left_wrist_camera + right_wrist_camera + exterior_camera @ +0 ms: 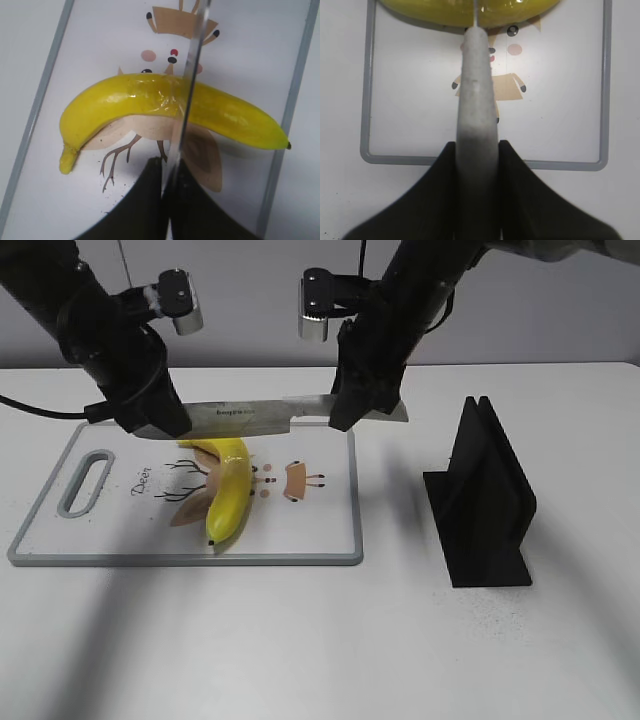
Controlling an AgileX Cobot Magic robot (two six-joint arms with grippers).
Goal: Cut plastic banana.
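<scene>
Plastic banana (228, 494) is being shown lying on the white cutting board (320, 530), over the printed deer drawing, with its long axis running roughly from the board's far edge toward its near edge in the exterior view. A knife (250, 418) is being held above it by both arms at once, its length running left to right, so the blade is being presented almost square across the banana's long axis.

The left gripper (160, 425) is being kept closed on the blade end of the knife, and the right gripper (365, 410) is being kept clamped on the grey handle (477, 125); in the right wrist view the 2 dark fingers (440, 195) are being seen pressed against either side of that handle.

In the left wrist view the blade's thin edge (187, 90) is being seen crossing the banana (150, 107) a little past its middle, toward the pointed tip. Whether the edge is already touching the skin cannot be told; in the exterior view the knife is appearing just above the fruit's far end.

The coming move is being judged as a straight downward press, with both ends lowered evenly. The left gripper is being judged the nearer to the banana. A black stand (485, 495) is being left well apart on the right.
</scene>
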